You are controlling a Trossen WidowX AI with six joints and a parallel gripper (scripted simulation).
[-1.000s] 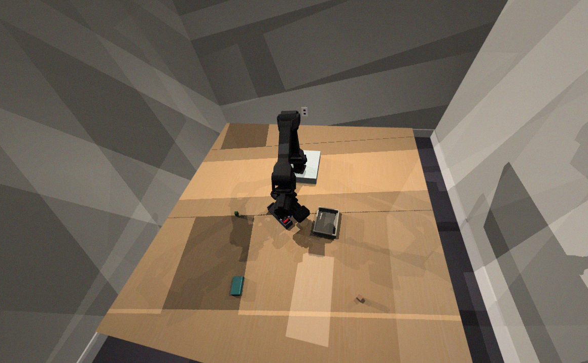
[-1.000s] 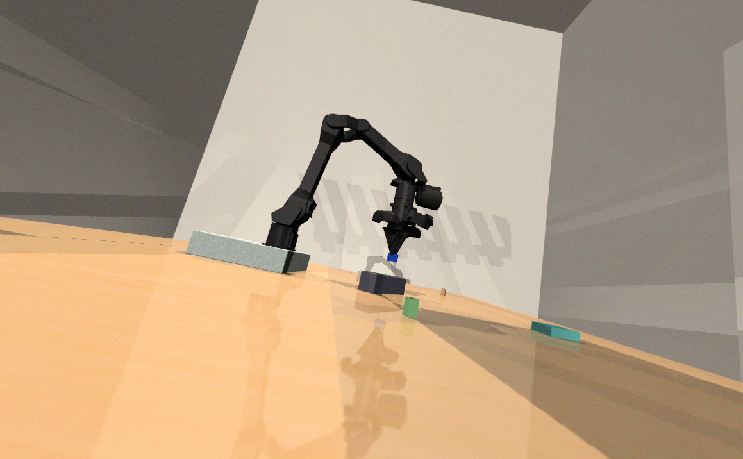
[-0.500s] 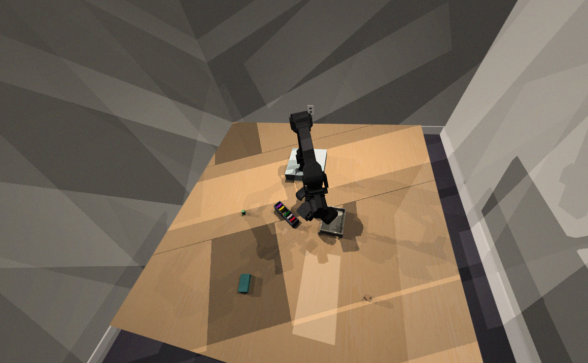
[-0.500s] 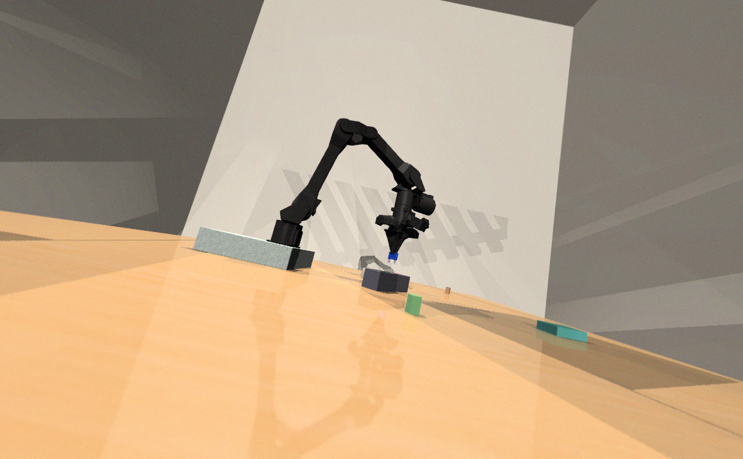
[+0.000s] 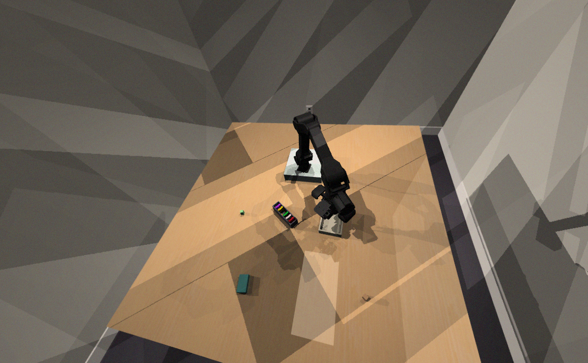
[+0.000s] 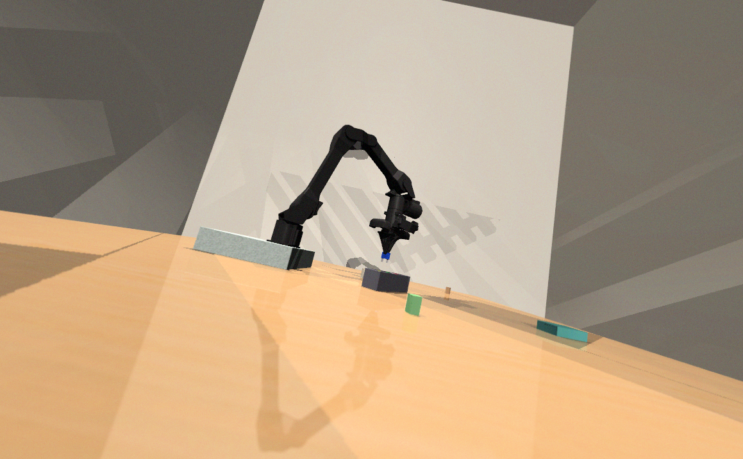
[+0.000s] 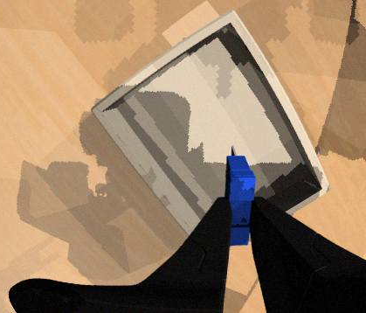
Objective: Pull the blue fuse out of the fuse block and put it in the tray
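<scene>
wrist view is showing the claw [image 7: 239, 217] gripping the blue fuse [image 7: 241, 192] between its narrow black fingers, above the tray [image 7: 149, 90] that is lying under it. the fuse is already out of the fuse block [image 5: 284, 214], which is standing well off to one side. lowering and letting go are remaining, i think. the fuse is looking like a small upright bright blue piece.
</scene>
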